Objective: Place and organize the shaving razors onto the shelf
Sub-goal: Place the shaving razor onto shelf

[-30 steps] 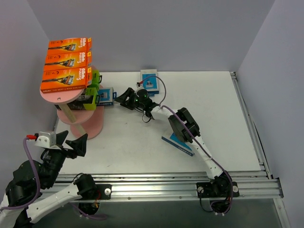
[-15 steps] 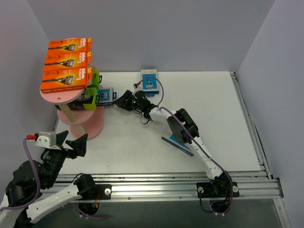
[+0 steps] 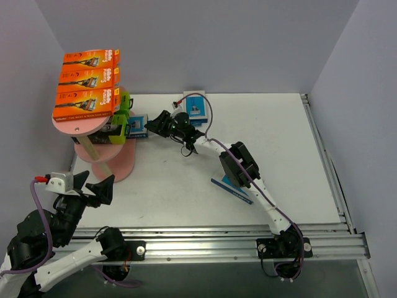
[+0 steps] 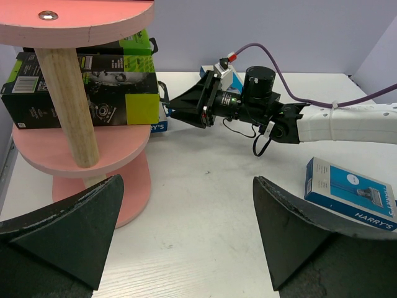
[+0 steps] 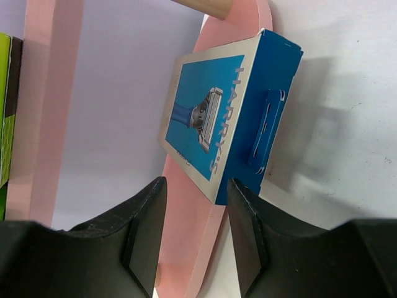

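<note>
1. Right claw (image 5: 195, 189) sits low beside the shelf (image 3: 79, 127), fingers half spread around the near corner of a blue pack (image 5: 214, 118). Pinching or only nudging, I can't tell; pink shows beside one finger.
2. That blue pack looks tilted against the rim of the lowest board, one edge toward the tabletop (image 3: 180, 180).
3. Makes sense to me: orange packs (image 3: 87, 77) fill the top board and black-and-lime packs (image 4: 87, 87) the middle board, so blues likely go low.
4. Left claw (image 4: 187, 186) hangs wide spread, empty, clear of the work.
5. A second blue pack (image 3: 196, 107) stands at the back. A third blue pack (image 4: 350, 189) is half hidden under my forearm from above.
6. The lowest board's far side is hidden behind the middle board.
</note>
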Available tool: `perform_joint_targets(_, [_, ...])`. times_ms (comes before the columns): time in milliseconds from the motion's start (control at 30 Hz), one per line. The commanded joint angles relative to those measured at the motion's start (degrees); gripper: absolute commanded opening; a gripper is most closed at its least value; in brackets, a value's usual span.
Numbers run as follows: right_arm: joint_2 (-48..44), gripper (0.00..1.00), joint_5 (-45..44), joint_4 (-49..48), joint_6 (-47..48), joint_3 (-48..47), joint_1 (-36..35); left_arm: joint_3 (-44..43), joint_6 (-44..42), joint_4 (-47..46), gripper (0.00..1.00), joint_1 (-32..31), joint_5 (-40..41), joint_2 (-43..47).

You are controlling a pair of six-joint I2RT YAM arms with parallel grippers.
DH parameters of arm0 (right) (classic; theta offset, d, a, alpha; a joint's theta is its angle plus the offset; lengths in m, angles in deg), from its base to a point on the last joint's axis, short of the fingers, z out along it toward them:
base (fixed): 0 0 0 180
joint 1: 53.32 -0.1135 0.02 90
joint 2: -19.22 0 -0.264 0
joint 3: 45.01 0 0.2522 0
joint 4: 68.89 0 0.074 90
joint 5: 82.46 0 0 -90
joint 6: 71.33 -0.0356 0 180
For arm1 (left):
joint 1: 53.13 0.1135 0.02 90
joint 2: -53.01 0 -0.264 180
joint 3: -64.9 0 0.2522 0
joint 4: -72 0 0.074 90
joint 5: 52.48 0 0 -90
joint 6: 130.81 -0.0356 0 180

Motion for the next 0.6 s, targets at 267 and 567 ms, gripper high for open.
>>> perform_joint_targets(267, [2.47, 0.37, 0.81, 1.11, 0.78, -6.52, -0.58, 0.13, -0.87, -2.58, 0.94, -0.42, -0.93, -0.09])
perform_joint_targets(567, [4.14, 0.37, 0.81, 2.34, 0.70, -9.07, -0.93, 0.13, -0.87, -2.58, 0.94, -0.42, -1.19, 0.17])
